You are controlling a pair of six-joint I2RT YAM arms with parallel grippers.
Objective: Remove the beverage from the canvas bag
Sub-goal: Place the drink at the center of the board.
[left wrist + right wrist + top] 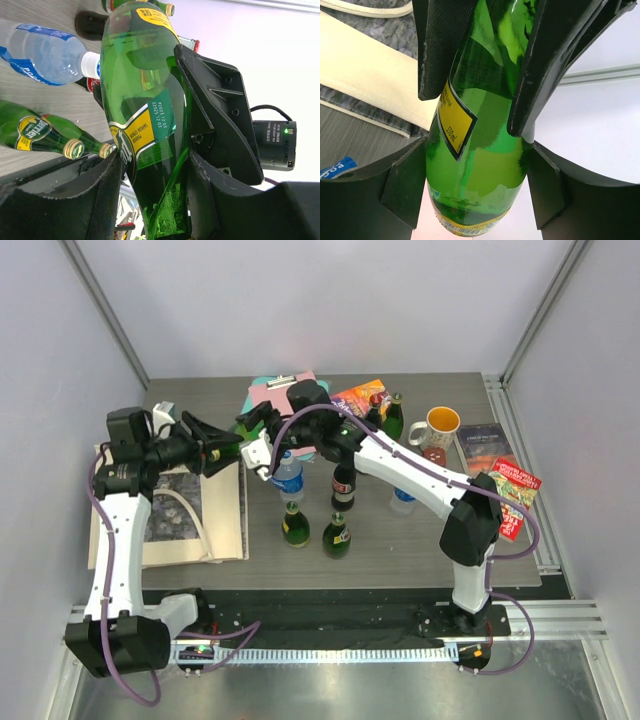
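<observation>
1. The drink is a Perrier bottle (140, 75). It's see-through green glass with a yellow-and-green label, and there's a barcode strip down by the base.
2. The left claw (155, 170) is clamped on the narrower upper end, with both pads pressed against the glass.
3. The right claw (477, 165) is closed around the fat lower body. The base sticks out back toward its own wrist.
4. So the bottle hangs roughly sideways between the two claws, up off the table and fully out of the bag.
5. The canvas bag (225, 525) lies flat on the table under and beside the left claw. It's cream cloth with a dark black-and-white print, and a loop handle is flopped across it.
6. A clear water bottle (288, 480) with a blue label stands just beside the right claw. Two standing green bottles (295, 527) are a bit further out.
</observation>
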